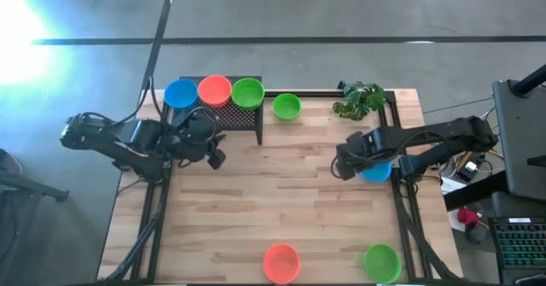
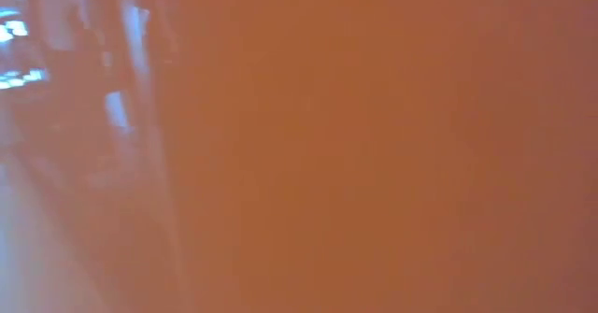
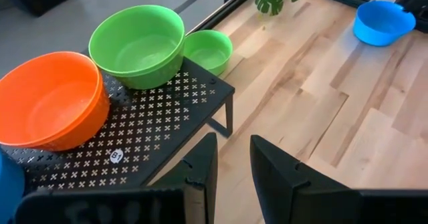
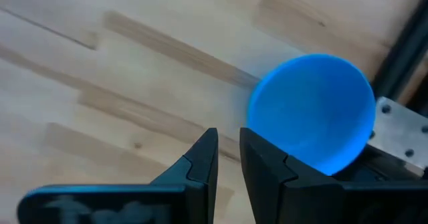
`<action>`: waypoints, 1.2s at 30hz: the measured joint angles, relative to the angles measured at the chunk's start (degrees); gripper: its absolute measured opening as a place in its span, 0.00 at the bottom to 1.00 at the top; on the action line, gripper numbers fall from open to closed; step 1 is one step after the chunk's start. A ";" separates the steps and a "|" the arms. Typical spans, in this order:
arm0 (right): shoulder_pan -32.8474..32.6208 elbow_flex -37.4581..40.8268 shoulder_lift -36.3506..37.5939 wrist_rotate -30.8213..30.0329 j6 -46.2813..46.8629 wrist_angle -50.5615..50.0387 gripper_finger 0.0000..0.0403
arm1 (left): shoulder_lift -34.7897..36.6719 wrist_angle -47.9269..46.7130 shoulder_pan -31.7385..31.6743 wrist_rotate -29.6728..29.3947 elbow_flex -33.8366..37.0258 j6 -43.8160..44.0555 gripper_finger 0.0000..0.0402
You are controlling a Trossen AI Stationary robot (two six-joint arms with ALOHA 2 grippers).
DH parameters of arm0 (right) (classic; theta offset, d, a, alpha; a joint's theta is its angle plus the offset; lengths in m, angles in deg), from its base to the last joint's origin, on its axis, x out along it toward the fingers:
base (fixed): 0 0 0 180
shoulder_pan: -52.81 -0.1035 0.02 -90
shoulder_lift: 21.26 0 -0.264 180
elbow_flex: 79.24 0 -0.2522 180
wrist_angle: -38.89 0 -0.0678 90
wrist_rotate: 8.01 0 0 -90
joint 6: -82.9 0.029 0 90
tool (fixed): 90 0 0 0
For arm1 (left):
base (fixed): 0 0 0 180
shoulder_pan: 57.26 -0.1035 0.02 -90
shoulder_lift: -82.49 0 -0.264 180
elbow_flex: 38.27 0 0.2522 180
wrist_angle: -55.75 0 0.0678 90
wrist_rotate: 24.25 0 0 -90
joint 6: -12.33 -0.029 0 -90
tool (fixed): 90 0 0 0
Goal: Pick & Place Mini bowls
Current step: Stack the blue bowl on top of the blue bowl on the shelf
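Observation:
A blue (image 1: pixel 181 93), an orange-red (image 1: pixel 214 90) and a green mini bowl (image 1: pixel 246 92) stand on the black mesh stand (image 1: pixel 243 122) at the far left. Another green bowl (image 1: pixel 287 107) sits on the table beside the stand. A blue bowl (image 1: pixel 376 173) sits near the right edge. An orange-red bowl (image 1: pixel 281 262) and a green bowl (image 1: pixel 381 262) sit at the near edge. My left gripper (image 1: pixel 215 154) is part open and empty in front of the stand (image 3: pixel 154 127). My right gripper (image 4: pixel 229 158) is shut and points down, right beside the blue bowl (image 4: pixel 314 110). My right gripper stands with one finger (image 4: pixel 267 167) in front of the blue bowl's rim (image 4: pixel 257 120). I cannot tell whether it touches the bowl. The bowl is not between the fingers and sits on the table.
A leafy plant sprig (image 1: pixel 359 100) lies at the far right corner. A black metal frame (image 1: pixel 394 124) runs along the table's right edge close to the blue bowl. The middle of the wooden table (image 1: pixel 281 192) is bare. The low view is filled by an orange blur.

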 joint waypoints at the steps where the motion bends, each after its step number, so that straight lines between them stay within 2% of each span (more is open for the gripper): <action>1: 0.01 0.93 0.00 0.22 0.11 0.10 0.15 | 0.00 0.27 0.00 0.00 0.00 -0.19 0.21; 9: 0.02 6.26 0.00 0.59 1.73 1.55 0.16 | 0.00 2.44 0.00 0.46 -0.02 -1.57 0.21; 16: 0.02 10.92 -0.02 0.63 2.95 2.09 0.25 | 0.00 3.40 0.00 1.83 -0.02 -1.57 0.21; 23: 0.02 14.13 -0.02 0.62 1.16 7.63 0.30 | 0.00 4.37 0.00 1.84 -0.02 -1.58 0.21; 36: 0.02 16.93 -0.02 -0.34 1.02 13.53 0.32 | 0.00 4.49 0.00 1.86 -0.02 -1.54 0.21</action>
